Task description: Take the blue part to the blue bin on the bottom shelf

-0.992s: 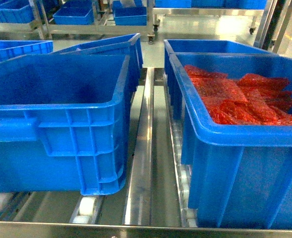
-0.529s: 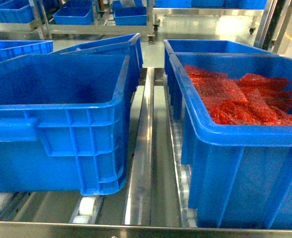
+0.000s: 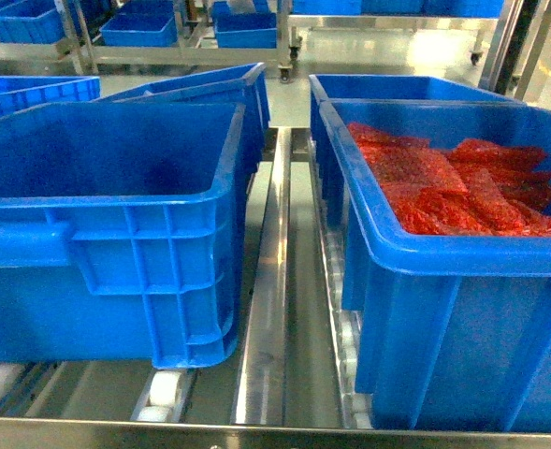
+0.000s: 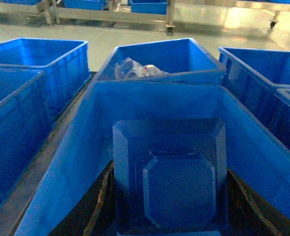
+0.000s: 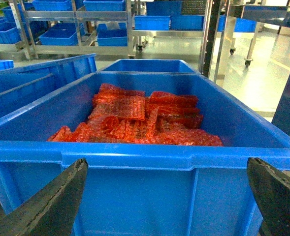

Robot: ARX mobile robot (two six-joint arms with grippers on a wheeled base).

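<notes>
Right gripper (image 5: 167, 196) is spread wide, nothing between the fingers (image 5: 51, 206); it faces the near wall of a blue bin (image 5: 135, 162), just ahead of the fingertips, and red mesh bags (image 5: 135, 120) lie piled inside that bin. Left gripper: holding the blue part, its fingers dark shapes at the bottom edge of its wrist view. Directly below and ahead of it is a second blue bin (image 4: 85, 128). Just beyond that one, a third bin (image 4: 184, 54) holds a clear plastic bag (image 4: 132, 69). Blue part is visible in the left wrist view. Head view: both front bins sit on the bottom shelf (image 3: 266, 309), rollers (image 3: 163, 388) under them, divider rail between them.
</notes>
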